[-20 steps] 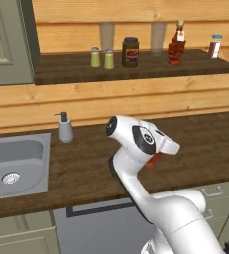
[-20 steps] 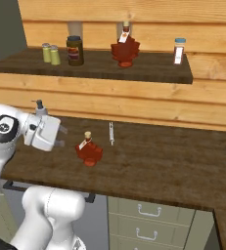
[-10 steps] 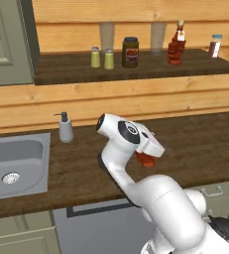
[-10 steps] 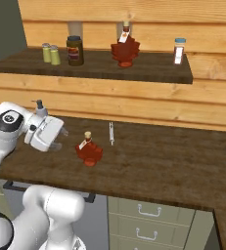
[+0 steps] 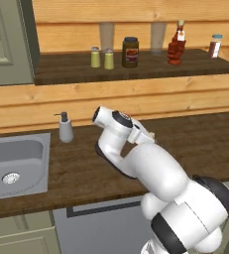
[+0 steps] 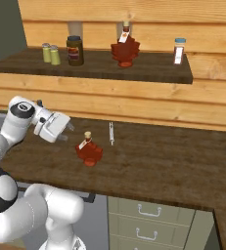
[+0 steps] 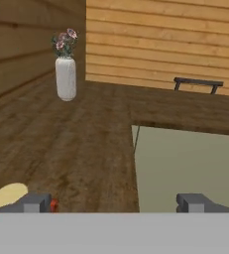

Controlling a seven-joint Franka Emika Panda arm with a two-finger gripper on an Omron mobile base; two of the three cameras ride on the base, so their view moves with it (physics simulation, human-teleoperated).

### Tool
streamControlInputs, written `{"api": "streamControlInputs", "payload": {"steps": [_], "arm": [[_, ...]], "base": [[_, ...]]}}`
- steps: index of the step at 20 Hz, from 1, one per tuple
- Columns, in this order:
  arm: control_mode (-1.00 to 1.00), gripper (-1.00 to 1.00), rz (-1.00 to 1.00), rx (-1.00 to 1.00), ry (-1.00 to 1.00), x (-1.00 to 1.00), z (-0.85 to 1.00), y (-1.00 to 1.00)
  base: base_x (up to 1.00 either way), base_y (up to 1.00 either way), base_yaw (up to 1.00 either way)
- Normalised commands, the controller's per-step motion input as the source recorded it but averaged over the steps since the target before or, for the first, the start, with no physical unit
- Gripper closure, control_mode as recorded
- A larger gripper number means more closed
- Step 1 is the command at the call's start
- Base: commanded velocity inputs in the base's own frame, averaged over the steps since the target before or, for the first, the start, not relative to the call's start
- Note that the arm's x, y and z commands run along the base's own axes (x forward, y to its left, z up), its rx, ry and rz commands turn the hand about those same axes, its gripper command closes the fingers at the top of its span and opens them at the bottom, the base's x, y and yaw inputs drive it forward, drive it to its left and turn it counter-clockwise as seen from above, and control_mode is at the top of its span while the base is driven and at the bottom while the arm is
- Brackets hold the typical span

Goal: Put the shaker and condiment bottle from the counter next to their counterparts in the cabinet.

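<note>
Two yellow-green shakers (image 6: 50, 53) already stand side by side at the far left of the cabinet (image 6: 148, 73) floor, beside a dark brown jar (image 6: 75, 50). Judging from that pairing, the shaker half of the job looks done, though I cannot tell which of the two came from below.

The bottle half is still open. One red condiment bottle (image 6: 89, 149) stands upright on the desk (image 6: 173, 171), near its front edge, with a thin pale utensil (image 6: 111, 133) lying just behind it. Its twin (image 6: 124, 48) waits in the middle of the cabinet, with bare floor on either side of it and a reddish-brown shaker (image 6: 178, 51) further right.

The claw (image 6: 65, 132) hangs just left of the bottle on the desk, a little above it and pointing toward it. Its fingers stand fully apart and hold nothing; they are near the bottle but not touching it. In the hand view the bottle's tan cap (image 7: 9, 194) shows low at the left, right beside one fingertip (image 7: 34, 202), so the bottle seems to sit off to one side of the gap rather than squarely between the fingers, though the view cuts off too low to be sure.

What remains, as I read it: line up on the bottle, grip it, lift it to the cabinet and set it beside its match. A grey soap dispenser (image 5: 65, 127) by the sink (image 5: 17, 168) plays no part.
</note>
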Motion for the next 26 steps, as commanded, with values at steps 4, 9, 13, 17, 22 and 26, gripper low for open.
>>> {"api": "streamControlInputs", "payload": {"steps": [4,9,13,17,22,26], "arm": [[-1.00,-1.00,0.00,0.00,0.00,0.00,0.00,-0.04],[-1.00,-1.00,0.10,0.03,0.00,0.39,-0.37,-0.38],[-1.00,-1.00,0.07,0.01,0.00,0.09,-0.15,-0.32],[-1.00,-1.00,0.00,0.00,0.00,0.00,-0.03,-0.18],[-1.00,-1.00,0.00,0.04,0.00,0.13,-0.03,-0.11],[-1.00,-1.00,0.04,0.03,0.00,0.03,0.01,0.00]], "base": [[0.00,0.00,0.00],[0.00,0.00,0.00],[0.00,0.00,0.00],[0.00,0.00,0.00],[0.00,0.00,0.00],[0.00,0.00,0.00]]}}
